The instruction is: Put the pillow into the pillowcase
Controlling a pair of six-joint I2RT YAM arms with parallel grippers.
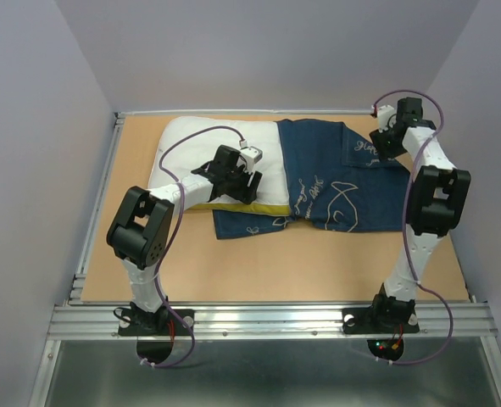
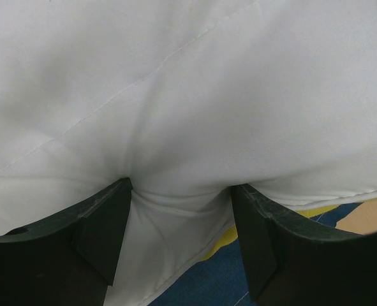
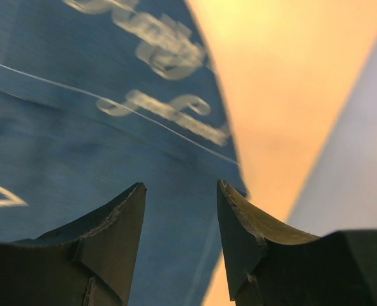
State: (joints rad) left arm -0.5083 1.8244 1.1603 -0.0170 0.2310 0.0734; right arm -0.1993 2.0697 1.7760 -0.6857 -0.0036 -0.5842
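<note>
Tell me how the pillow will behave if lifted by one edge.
Probably soft, not stiff: the pillow dents and creases where the left end effector bites it. Lifted there, its long free part would likely sag. The smooth cloth may slip.

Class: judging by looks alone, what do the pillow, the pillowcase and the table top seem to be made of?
The pillow: soft white fabric over filling, matte; it dents and creases, with stitched seams. The pillowcase: thin dark blue cloth, possibly cotton, matte; it lies flat and wrinkled, with white line drawings. The table top: probably wood or board; smooth, even tan surface.
</note>
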